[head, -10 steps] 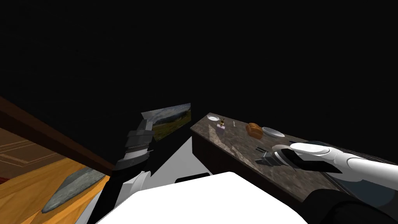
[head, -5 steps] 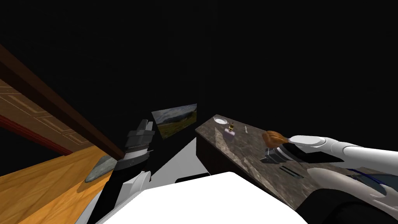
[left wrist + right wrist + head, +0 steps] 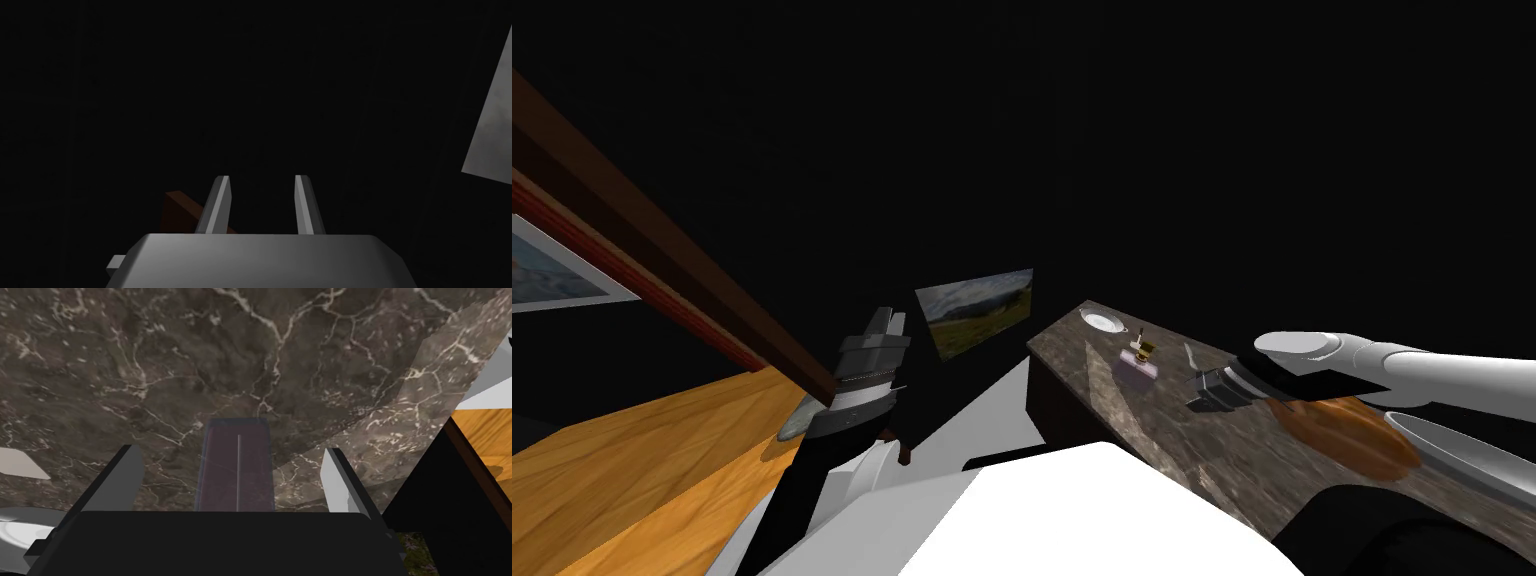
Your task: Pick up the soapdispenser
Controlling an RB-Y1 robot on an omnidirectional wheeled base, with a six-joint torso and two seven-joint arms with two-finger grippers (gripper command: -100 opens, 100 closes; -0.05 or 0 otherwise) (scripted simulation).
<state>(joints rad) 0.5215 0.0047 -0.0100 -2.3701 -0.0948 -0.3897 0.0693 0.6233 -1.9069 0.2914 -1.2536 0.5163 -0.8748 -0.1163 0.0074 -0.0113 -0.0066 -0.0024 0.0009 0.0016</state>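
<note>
Marble table [image 3: 1102, 375] carries the dispenser [image 3: 1140, 362], a purplish block with a pump, between the right gripper's [image 3: 230, 450] wide-apart fingers. Probably light, stiff and slick, so clamp the block's flat sides, not the pump. Left gripper [image 3: 261, 178] idles, fingers slightly apart.

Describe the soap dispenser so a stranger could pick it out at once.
Find the dark marbled counter on the right. Near its far end, between the white dish and my right hand, stands the soap dispenser: the only pale lilac block with a gold pump on top.
</note>
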